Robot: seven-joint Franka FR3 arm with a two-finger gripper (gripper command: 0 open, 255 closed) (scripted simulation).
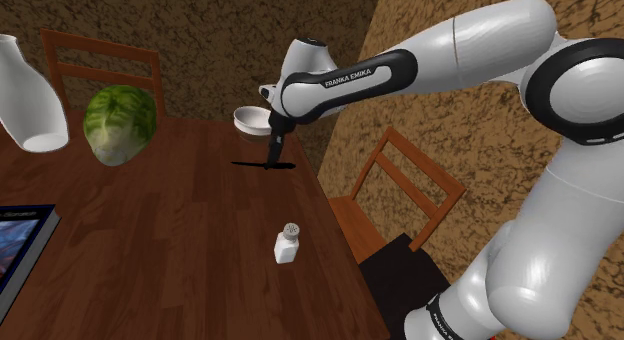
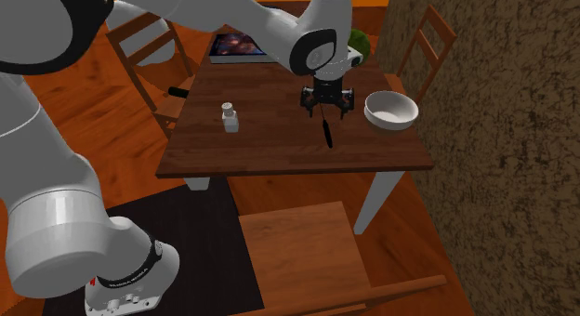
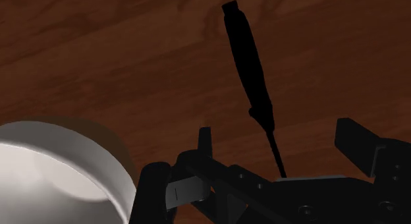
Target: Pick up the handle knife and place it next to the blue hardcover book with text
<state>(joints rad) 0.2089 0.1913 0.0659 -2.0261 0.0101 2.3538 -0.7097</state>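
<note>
An all-black knife with a thick handle and a thin blade lies flat on the brown wooden table. It also shows as a dark sliver just under the hand, and as a short black line beside the bowl. My gripper hangs low over the knife's thin blade end. Its fingers stand apart on either side of the blade without touching it; it is open. The blue hardcover book lies at the far end of the table from the knife.
A white bowl sits close beside the gripper. A white shaker, a green cabbage and a white vase also stand on the table. Wooden chairs flank it.
</note>
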